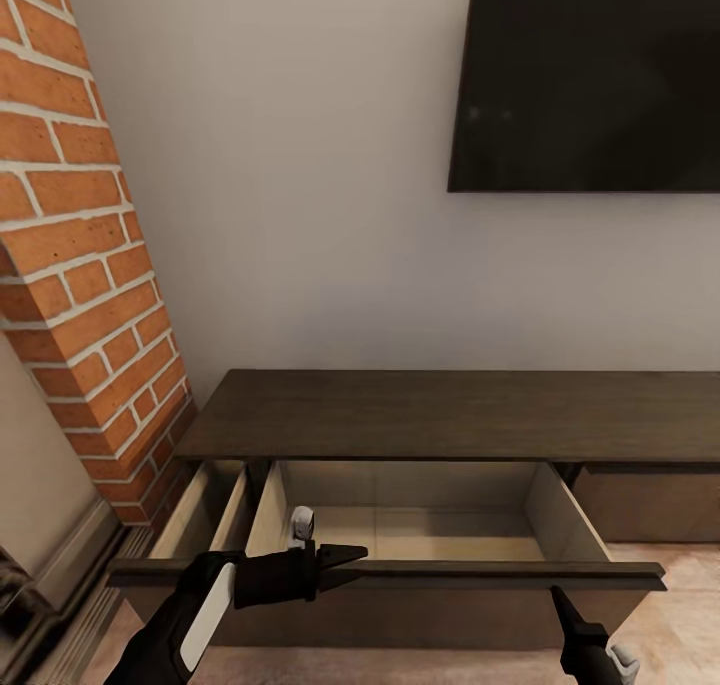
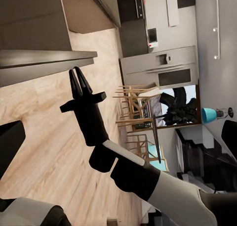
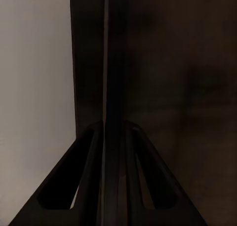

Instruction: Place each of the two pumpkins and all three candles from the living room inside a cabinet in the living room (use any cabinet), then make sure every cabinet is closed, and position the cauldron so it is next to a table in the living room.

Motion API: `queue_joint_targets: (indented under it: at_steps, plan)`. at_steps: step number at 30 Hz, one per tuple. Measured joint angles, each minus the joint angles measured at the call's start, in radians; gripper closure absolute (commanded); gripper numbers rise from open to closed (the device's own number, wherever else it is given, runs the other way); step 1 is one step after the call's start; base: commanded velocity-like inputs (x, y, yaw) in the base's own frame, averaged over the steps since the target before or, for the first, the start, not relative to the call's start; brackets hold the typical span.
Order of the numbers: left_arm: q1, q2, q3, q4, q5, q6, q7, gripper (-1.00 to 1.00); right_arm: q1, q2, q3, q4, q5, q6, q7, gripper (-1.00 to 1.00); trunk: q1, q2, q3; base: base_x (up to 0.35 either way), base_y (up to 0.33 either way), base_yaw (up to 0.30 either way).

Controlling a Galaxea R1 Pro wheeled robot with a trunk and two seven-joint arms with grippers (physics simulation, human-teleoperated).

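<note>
Head view: cabinet (image 1: 450,413) drawer (image 1: 420,525) pulled open, pale inside bare. Left gripper (image 1: 345,555) at its front edge, jaws wide open. Right gripper (image 2: 78,82) beside the front, jaws together, holding nothing. Judged: nothing stowed here yet; closing left

I'm driving through a home, in its living room: a dark flat television (image 1: 590,75) hangs on a plain pale wall above a long low dark-brown cabinet (image 1: 440,415), one wide drawer (image 1: 400,525) pulled open, with a red brick chimney column (image 1: 80,255) beside it. My left wrist camera shows light wood plank flooring (image 2: 54,147), wooden dining chairs (image 2: 136,100) and a steel fridge (image 2: 163,70) in an adjoining kitchen
</note>
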Motion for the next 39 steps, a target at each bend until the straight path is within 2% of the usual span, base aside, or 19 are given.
queue_joint_targets:
  at_steps: [39]
  plan:
    - [0.000,-0.003,0.000,0.000,0.000,0.000,0.000,-1.00,0.000,0.000,0.000,-0.001,0.000,-0.001,-0.002,1.00,0.000,0.000,0.000,-0.032,0.000,0.000]
